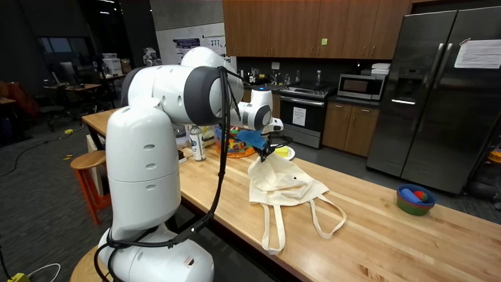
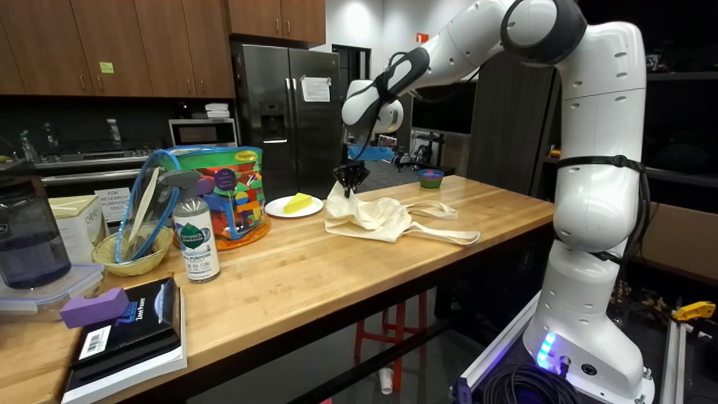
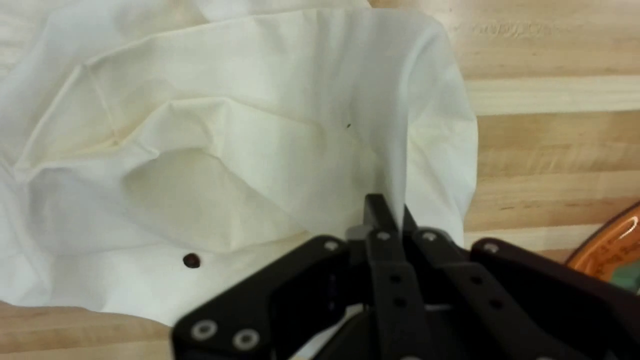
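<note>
We see matt, creased cloth in the bag (image 1: 285, 180) and smooth, glossy wood in the tabletop (image 2: 303, 269). To us, the arm's shell (image 1: 133, 156) looks like glossy plastic, the refrigerator (image 1: 395, 117) like satin metal, the basket (image 2: 134, 267) like rough wicker.

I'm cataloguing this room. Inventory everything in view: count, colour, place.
Wooden tabletop: 1, tan, centre
Cloth tote bag: 1, cream, on tabletop
Round plate: 1, white, near bag
Wedge: 1, yellow, on plate
Nested round bowls: several, blue and green, on tabletop
Clear bag of blocks: 1, multicoloured, near plate
Cylindrical bottle: 1, grey and white, near blocks
Woven basket: 1, straw, near bottle
Notched block: 1, purple, on flat black stack
Steel refrigerator, oven, microwave: 1 each, grey-black, background
Wooden cabinets: several, brown, background
Round stool: at least 1, tan and orange, tableside
Other clutter: uncounted, mixed, tabletop and background
Robot arm: 1, white, tableside
Two-finger gripper: 1, black, shut on bag
</note>
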`<state>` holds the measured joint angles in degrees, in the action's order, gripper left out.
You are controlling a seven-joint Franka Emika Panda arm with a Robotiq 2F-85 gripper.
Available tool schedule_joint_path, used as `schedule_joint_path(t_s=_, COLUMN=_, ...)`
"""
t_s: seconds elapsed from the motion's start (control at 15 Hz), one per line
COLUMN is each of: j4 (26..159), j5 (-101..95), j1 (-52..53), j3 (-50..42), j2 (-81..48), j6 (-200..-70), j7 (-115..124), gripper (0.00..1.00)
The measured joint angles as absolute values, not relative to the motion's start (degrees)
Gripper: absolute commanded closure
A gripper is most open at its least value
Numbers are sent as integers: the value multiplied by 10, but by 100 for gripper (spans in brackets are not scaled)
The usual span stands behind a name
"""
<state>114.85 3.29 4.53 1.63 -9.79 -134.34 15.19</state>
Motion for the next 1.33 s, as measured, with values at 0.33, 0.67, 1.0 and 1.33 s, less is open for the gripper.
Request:
schedule_joint_path(t_s=0.33, j4=1201, j5=-23, j1=74, j3=42, j2=-65, j6=-1345, j7=149, gripper=99)
schedule_joint_path(t_s=0.67, j4=1246, j5=-60, j1=94, j3=70, j2=-38, j6=-1345, j7=149, gripper=99)
schedule_joint_path(t_s=1.0, j4=1291, j5=-83, j1=116, j3=101, j2=-19, j6=-1345, j7=149, gripper=99)
schedule_joint_path(t_s=1.33, j4=1332, j5=-91, j1=135, j3=132, j2=0, j6=-1345, j7=149, gripper=99)
